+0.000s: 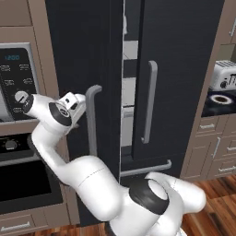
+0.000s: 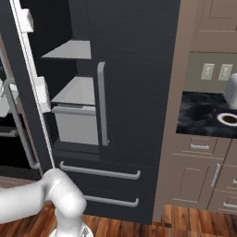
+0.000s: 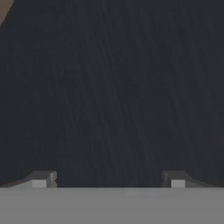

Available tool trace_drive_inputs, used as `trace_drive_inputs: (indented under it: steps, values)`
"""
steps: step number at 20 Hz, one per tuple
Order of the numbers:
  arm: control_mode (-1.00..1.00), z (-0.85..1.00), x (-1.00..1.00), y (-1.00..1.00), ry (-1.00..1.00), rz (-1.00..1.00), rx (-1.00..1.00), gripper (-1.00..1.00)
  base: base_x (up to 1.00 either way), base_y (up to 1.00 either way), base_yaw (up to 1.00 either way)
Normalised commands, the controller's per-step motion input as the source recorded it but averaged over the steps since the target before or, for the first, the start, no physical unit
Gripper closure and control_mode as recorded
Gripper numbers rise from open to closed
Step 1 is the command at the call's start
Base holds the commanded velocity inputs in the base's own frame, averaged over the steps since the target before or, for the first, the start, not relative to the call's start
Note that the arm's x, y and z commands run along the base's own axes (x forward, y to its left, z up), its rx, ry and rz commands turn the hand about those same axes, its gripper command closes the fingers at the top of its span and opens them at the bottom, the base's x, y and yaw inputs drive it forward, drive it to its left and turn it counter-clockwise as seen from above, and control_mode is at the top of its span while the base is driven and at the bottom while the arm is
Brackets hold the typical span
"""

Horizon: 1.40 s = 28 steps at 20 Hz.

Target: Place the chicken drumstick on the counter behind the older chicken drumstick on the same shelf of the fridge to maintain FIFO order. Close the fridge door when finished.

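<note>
Gripper (image 3: 108,179) faces the dark front of the fridge (image 1: 184,69) at close range, its two finger tips (image 3: 41,179) standing wide apart with nothing between them. From the left base camera the hand sits just beside the grey bar handle (image 1: 92,117) of the left fridge door, which stands ajar. Through the gap, the right base camera shows a light-grey shelf (image 2: 76,90) inside, with another above it. To the right of the fridge, the black marble counter (image 2: 199,115) carries a dark round dish and a toaster (image 1: 224,76); no chicken drumstick can be made out
</note>
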Motion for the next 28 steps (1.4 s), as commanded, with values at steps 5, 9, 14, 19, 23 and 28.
trace_drive_inputs:
  steps: [5,9,14,19,23,28]
  values:
    - [-1.0,0.0,0.39,-0.63,-0.06,0.0,0.0,-1.0,0.0,0.0,0.0]
    - [-1.0,0.0,0.57,-0.39,-0.08,0.04,0.0,-1.0,0.0,0.0,0.0]
    - [-1.0,0.01,0.66,-0.2,-0.1,0.06,0.0,-1.0,0.0,0.0,0.0]
    - [-1.0,0.0,0.69,-0.09,-0.1,0.08,0.0,-1.0,0.0,0.0,0.0]
    - [-1.0,0.0,0.69,-0.09,-0.1,0.08,0.0,-1.0,0.0,0.0,0.0]
    - [-1.0,0.0,0.62,-0.14,-0.08,0.06,0.0,-1.0,0.0,0.0,0.0]
